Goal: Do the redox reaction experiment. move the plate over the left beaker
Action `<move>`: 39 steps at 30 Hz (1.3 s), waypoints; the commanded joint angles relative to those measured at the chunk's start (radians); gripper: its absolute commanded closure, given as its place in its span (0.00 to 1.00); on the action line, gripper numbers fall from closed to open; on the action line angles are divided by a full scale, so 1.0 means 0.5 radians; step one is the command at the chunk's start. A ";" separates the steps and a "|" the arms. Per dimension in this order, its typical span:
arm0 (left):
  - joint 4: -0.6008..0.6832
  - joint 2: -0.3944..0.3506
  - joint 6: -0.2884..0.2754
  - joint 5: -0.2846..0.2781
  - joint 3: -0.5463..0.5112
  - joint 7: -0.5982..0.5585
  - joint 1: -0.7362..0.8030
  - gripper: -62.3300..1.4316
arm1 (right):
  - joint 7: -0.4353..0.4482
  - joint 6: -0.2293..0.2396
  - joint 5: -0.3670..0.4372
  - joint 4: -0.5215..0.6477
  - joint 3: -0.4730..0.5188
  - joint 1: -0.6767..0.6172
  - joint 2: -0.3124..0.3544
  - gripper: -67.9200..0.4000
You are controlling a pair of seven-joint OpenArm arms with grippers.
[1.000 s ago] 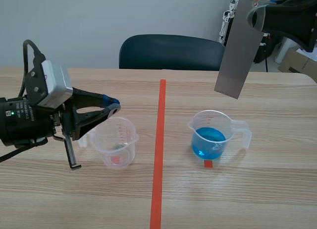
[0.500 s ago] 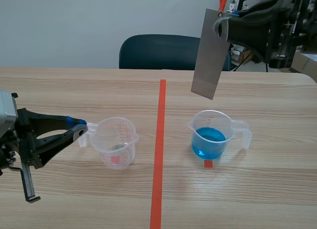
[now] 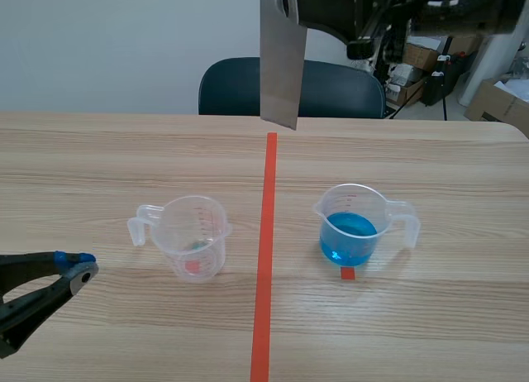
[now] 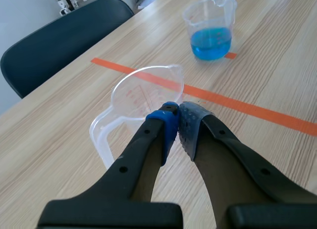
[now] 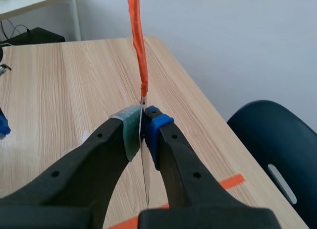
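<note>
Right tool [image 3: 288, 3] clamps the plate [image 3: 279, 64], which hangs at top centre; left tool [image 3: 81, 269], closed, sits lower left near the beaker [image 3: 194, 236].

Bright even light, soft faint shadows, mild sheen on table [image 3: 446, 324]

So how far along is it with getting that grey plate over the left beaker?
Done: the plate is up in the air, clamped in the right gripper. In hand: it hangs roughly over the orange tape line. Left: bring it across until it is over the clear left beaker.
</note>
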 commanded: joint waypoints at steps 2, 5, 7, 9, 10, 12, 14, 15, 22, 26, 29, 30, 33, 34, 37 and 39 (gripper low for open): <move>0.013 0.069 0.027 -0.027 -0.024 -0.034 0.065 0.91 | -0.083 -0.001 0.021 -0.008 0.028 0.062 -0.114 0.99; 0.013 0.155 0.089 -0.022 -0.024 -0.034 0.146 0.90 | -0.237 0.002 0.021 -0.017 0.028 0.083 -0.264 0.99; 0.013 0.234 0.154 -0.019 -0.031 -0.036 0.202 0.83 | -0.300 0.008 0.022 -0.021 0.028 0.084 -0.351 0.99; 0.013 0.327 0.192 -0.013 -0.061 -0.034 0.260 0.72 | -0.373 0.020 0.022 -0.021 0.028 0.083 -0.430 0.99; 0.013 0.376 0.212 -0.012 -0.081 -0.036 0.288 0.66 | -0.404 0.026 0.023 -0.021 0.028 0.082 -0.461 0.99; 0.013 0.466 0.236 -0.012 -0.119 -0.060 0.343 0.54 | -0.453 0.038 0.034 -0.021 0.028 0.079 -0.514 0.99; 0.013 0.546 0.239 -0.013 -0.153 -0.092 0.397 0.38 | -0.472 0.039 0.038 -0.021 0.027 0.077 -0.556 0.99; 0.013 0.585 0.240 -0.013 -0.166 -0.109 0.420 0.28 | -0.484 0.038 0.037 -0.021 0.027 0.076 -0.578 0.99; 0.013 0.823 0.384 -0.013 -0.193 -0.168 0.528 0.00 | -0.558 0.046 0.027 -0.021 0.027 0.005 -0.710 0.99; 0.013 0.985 0.500 -0.011 -0.204 -0.180 0.615 0.00 | -0.565 0.046 -0.071 -0.021 0.027 -0.072 -0.783 0.99; 0.013 1.109 0.501 -0.010 -0.240 -0.247 0.698 0.00 | -0.565 0.046 -0.224 -0.021 0.027 -0.113 -0.847 0.99; 0.013 1.147 0.501 -0.003 -0.254 -0.278 0.726 0.00 | -0.573 0.047 -0.260 -0.022 0.027 -0.121 -0.864 0.99; 0.011 1.244 0.500 0.082 -0.298 -0.334 0.788 0.00 | -0.571 0.092 -0.294 -0.050 0.027 -0.119 -0.904 0.99; 0.010 1.269 0.500 0.096 -0.307 -0.349 0.798 0.00 | -0.571 0.105 -0.293 -0.062 0.027 -0.115 -0.917 0.99; -0.055 1.312 0.500 0.092 -0.320 -0.380 0.787 0.00 | -0.572 0.135 -0.294 -0.105 0.027 -0.116 -0.961 0.99; -0.127 1.312 0.500 0.092 -0.320 -0.397 0.743 0.00 | -0.571 0.185 -0.294 -0.139 0.027 -0.116 -0.980 0.99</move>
